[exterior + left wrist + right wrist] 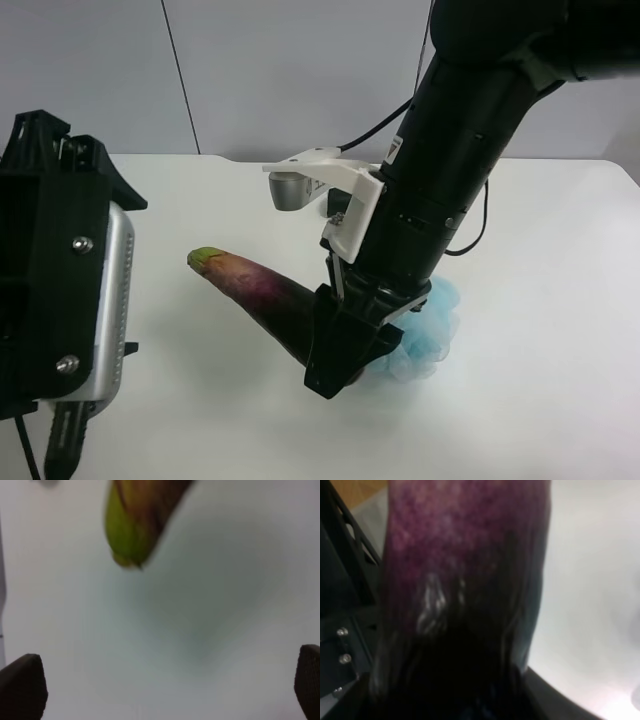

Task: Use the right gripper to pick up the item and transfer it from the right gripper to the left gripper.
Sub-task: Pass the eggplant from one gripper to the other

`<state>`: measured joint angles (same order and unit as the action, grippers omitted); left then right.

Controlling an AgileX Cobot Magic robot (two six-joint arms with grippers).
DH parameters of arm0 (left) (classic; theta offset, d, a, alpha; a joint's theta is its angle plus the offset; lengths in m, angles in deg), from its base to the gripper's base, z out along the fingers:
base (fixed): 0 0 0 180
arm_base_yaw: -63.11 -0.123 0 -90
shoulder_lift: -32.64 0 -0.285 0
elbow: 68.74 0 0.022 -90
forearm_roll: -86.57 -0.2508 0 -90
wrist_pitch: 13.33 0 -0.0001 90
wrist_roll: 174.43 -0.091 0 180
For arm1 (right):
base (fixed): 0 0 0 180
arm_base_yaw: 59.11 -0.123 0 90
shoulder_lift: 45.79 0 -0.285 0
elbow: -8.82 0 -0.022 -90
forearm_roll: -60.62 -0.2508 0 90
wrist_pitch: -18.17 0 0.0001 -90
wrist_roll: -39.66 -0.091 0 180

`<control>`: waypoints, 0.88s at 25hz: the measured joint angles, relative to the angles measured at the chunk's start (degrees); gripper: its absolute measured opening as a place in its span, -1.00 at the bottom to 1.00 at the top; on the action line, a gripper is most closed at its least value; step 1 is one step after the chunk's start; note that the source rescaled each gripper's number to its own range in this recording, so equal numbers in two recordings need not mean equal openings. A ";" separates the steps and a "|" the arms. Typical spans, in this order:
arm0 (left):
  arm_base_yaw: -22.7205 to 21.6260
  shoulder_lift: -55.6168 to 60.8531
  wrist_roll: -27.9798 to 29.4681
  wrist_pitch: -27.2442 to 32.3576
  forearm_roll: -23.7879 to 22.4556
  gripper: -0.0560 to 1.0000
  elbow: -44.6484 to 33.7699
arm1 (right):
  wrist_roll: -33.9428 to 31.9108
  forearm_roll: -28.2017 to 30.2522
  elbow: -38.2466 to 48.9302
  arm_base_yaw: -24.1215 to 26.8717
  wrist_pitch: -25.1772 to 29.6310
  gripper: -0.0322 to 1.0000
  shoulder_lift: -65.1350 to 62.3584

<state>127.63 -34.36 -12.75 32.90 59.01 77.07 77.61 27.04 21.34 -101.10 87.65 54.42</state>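
Handover looks like the step in hand: the right gripper point(338, 368) is clenched on the dark, thick end of the eggplant point(255, 284). It holds the eggplant tilted above the white table point(540, 420), pale green tip aimed toward the left gripper point(165, 685). That one gapes wide and empty, the tip near but not yet between its fingertips point(22, 687). A blue bath pouf point(432, 330) lies just behind the right arm. Next, I judge, the two must close the gap so the free end slides between the open fingers, which should clamp before the right gripper lets go.
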 joint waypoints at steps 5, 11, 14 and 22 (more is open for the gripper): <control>0.00 -2.65 -0.49 -2.22 -0.74 1.00 1.51 | 1.48 -2.70 0.00 0.00 0.00 -0.93 0.33; 0.00 -3.02 -2.07 -6.00 -0.91 1.00 1.51 | 2.96 -6.11 0.00 0.00 0.00 -0.93 0.33; 0.00 -3.02 -3.83 -6.96 -0.91 1.00 1.51 | 3.01 -7.35 0.00 0.00 0.00 -0.93 0.33; 0.00 -3.02 -9.56 -12.00 -0.95 0.84 1.51 | 3.38 -8.01 0.00 0.00 0.00 -0.93 0.33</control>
<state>127.63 -37.38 -22.31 20.90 58.05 78.58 80.99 19.03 21.34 -101.10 87.65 54.75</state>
